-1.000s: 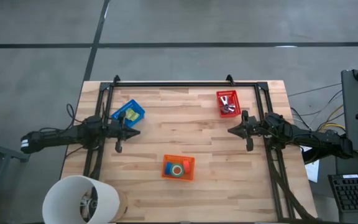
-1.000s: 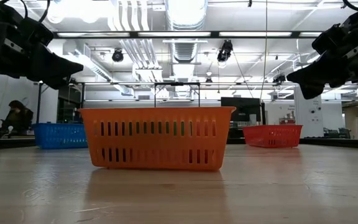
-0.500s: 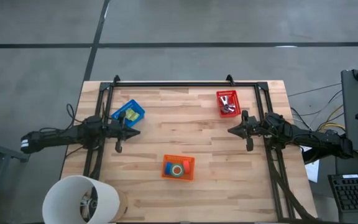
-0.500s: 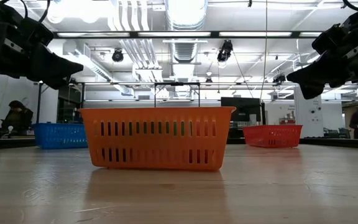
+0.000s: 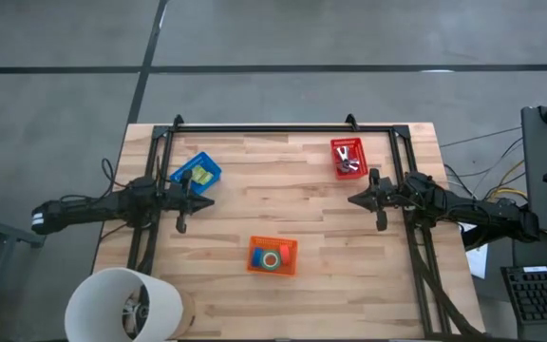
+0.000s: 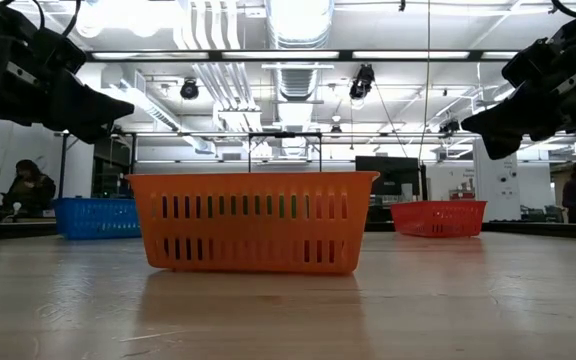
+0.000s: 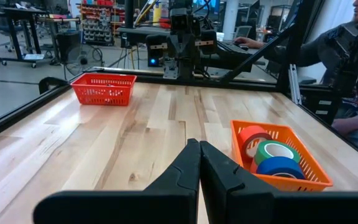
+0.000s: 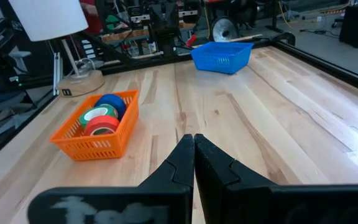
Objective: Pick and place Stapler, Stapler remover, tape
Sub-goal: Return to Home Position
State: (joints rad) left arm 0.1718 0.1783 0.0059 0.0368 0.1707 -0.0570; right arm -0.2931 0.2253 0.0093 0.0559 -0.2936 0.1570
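Note:
The tape rolls, one red point(image 7: 252, 136), one green point(image 7: 272, 151) and one blue point(image 7: 282, 167), lie together in an orange basket point(image 5: 272, 256) near the table's near edge. A blue basket point(image 5: 196, 175) holds a yellowish item. A red basket point(image 5: 347, 158) holds silvery metal pieces. My left gripper point(image 5: 211, 202) hovers shut just on the near side of the blue basket. My right gripper point(image 5: 350, 200) hovers shut on the near side of the red basket. Both hang well above the tabletop in the low view, and neither holds anything.
A white lamp shade point(image 5: 122, 304) stands over the table's near left corner. A black frame point(image 5: 264, 126) runs along the far edge and down both sides. Bare wood lies between the two grippers and around the orange basket point(image 6: 253, 222). People sit in the room behind.

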